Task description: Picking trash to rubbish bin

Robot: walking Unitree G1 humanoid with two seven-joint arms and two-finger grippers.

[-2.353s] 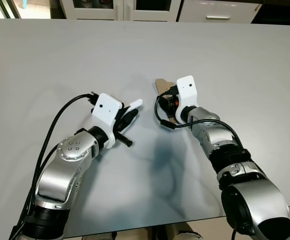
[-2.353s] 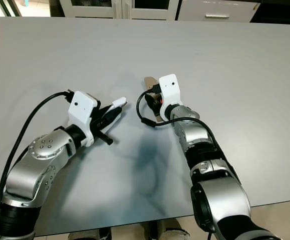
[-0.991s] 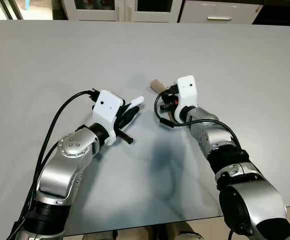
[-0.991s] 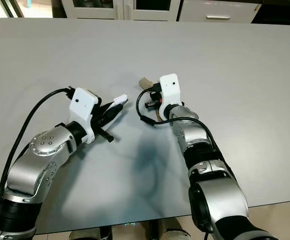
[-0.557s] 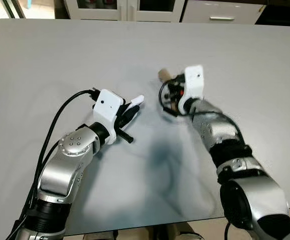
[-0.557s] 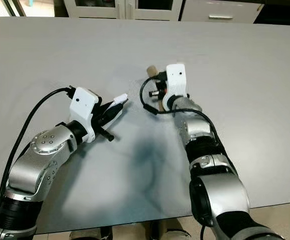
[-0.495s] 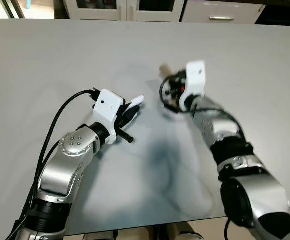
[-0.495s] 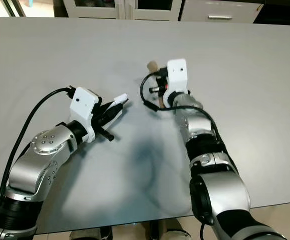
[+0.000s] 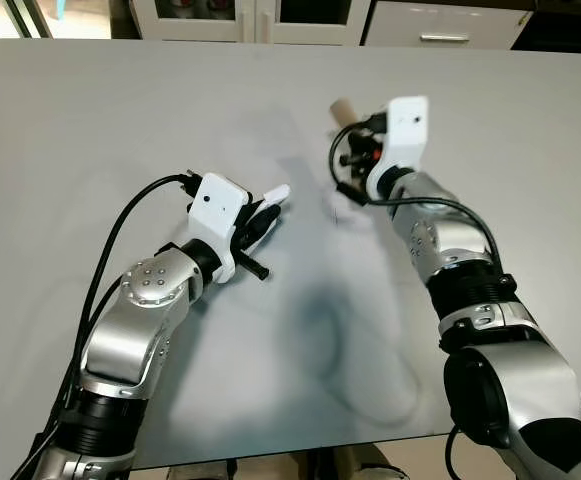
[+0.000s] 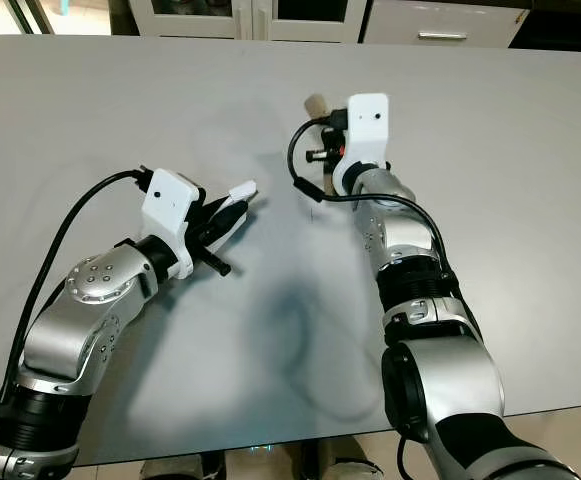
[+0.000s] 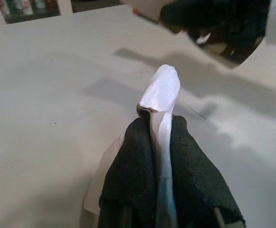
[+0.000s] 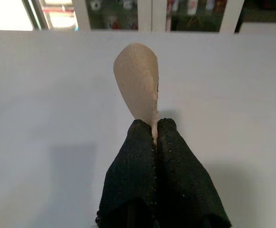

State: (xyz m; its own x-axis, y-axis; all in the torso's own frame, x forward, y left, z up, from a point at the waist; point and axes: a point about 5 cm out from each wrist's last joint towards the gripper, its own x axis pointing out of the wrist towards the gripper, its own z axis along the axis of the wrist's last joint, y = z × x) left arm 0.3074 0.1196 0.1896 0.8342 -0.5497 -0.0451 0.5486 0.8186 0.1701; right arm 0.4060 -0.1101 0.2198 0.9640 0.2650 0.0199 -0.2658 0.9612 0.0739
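- Two grippers are raised over the grey worktop [image 9: 120, 110], each with its fingers closed tight on a scrap of trash.
- No brand, label or writing can be read on either scrap.
- Left gripper [image 11: 160, 128]: its fingers pinch a white scrap of paper [image 11: 162, 90], whose tip sticks out past them, near the worktop's middle.
- Right gripper [image 12: 155, 124]: its fingers clamp a tan piece of paper [image 12: 138, 80], held farther out over the worktop.
- White cabinets [image 9: 250, 18] stand beyond the worktop's far edge.
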